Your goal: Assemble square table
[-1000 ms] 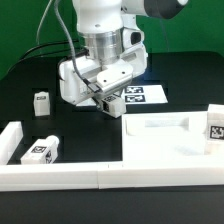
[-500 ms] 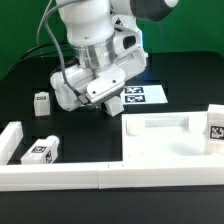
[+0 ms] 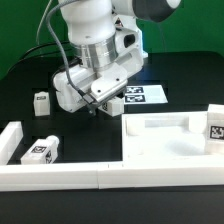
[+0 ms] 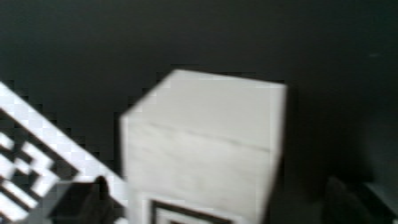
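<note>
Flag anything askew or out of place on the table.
A fallen leg lies skewed on its side by the low white wall at the exterior view's left, and the leg behind it is on its side too. Nothing looks damaged.

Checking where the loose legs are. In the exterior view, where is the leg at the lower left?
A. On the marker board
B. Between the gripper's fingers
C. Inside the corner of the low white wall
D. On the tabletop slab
C: the leg lies on the black table just inside the corner of the wall, well away from the marker board.
</note>
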You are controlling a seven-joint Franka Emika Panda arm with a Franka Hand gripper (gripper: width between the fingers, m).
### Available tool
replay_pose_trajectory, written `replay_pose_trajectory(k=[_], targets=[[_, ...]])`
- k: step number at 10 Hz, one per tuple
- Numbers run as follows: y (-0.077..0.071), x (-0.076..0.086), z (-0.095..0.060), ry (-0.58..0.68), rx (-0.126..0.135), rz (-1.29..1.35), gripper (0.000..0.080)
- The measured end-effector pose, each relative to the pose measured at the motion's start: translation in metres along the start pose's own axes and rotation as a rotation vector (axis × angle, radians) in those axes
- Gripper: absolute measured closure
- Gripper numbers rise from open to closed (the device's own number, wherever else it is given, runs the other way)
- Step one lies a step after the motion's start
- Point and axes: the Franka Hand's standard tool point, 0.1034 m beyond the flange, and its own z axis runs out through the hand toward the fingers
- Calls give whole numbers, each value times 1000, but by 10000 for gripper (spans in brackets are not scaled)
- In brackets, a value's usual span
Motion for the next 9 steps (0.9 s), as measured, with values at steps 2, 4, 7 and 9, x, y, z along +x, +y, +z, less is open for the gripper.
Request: replay_pose_trajectory(k=[2, 4, 7, 9], targets=[[4, -11, -15, -37, -7, -184, 157], [21, -29, -33, -48, -46, -389, 151], [24, -32, -35, -51, -55, -594, 150], [25, -32, -36, -54, -61, -787, 150]])
